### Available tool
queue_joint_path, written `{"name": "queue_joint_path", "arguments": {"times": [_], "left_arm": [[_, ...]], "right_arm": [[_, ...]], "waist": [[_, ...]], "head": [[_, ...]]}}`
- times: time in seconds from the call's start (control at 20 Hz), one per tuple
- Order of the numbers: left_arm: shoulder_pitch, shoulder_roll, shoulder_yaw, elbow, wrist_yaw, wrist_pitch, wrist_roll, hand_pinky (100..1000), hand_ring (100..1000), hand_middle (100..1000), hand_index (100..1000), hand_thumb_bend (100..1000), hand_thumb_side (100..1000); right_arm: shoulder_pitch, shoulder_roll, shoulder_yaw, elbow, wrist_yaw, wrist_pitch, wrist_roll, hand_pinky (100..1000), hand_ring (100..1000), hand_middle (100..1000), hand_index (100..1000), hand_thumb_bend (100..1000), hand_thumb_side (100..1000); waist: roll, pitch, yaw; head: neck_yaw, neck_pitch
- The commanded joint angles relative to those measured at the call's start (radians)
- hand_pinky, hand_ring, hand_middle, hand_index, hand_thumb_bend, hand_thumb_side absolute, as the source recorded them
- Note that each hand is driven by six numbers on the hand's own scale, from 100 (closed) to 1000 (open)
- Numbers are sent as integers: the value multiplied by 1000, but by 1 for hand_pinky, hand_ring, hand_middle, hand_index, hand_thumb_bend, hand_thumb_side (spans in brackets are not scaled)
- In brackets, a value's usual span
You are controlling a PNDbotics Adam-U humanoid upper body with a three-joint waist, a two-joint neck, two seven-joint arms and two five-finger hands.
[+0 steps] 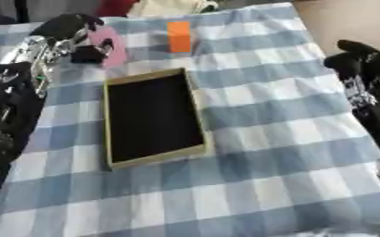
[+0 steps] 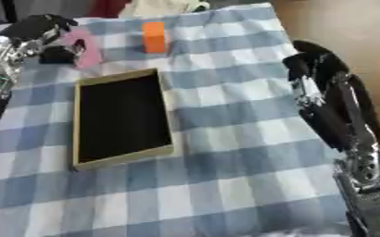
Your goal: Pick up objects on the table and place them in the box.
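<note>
A shallow tan box (image 1: 195,111) with a dark inside lies in the middle of the blue-and-white checked tablecloth. An orange block (image 1: 179,36) stands upright beyond the box's far end. My left hand (image 1: 78,32) is at the far left, its fingers curled round a pink object (image 1: 110,45) held just past the box's far left corner. My right hand (image 2: 316,62) hovers over the table's right edge with its fingers bent and nothing in them.
The table's right edge (image 2: 287,37) drops off to a brown floor. Cloth and a red shape (image 1: 116,7) lie beyond the far edge. Checked cloth (image 1: 225,194) stretches in front of the box.
</note>
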Motion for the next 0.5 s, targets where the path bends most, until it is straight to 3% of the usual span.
{"name": "queue_joint_path", "arguments": {"times": [0.05, 0.35, 0.5], "left_arm": [[-14, 37, 10, -15, 22, -10, -20, 789, 775, 798, 960, 100, 922], [-19, 53, 2, -35, 44, -30, -41, 798, 786, 810, 964, 100, 1000], [-20, 59, 1, -38, 44, -41, -58, 798, 788, 813, 964, 163, 1000]], "right_arm": [[-7, -19, -4, -21, -4, -4, 2, 868, 772, 670, 874, 100, 714], [-6, -20, -4, -21, -4, -3, 2, 868, 773, 670, 875, 100, 712], [-6, -20, -4, -21, -5, -3, 3, 868, 773, 670, 875, 100, 713]], "waist": [[-4, -15, 3], [-2, -20, 5], [-2, -22, 5]], "head": [[-3, -4], [-3, -4], [-3, -5]]}}
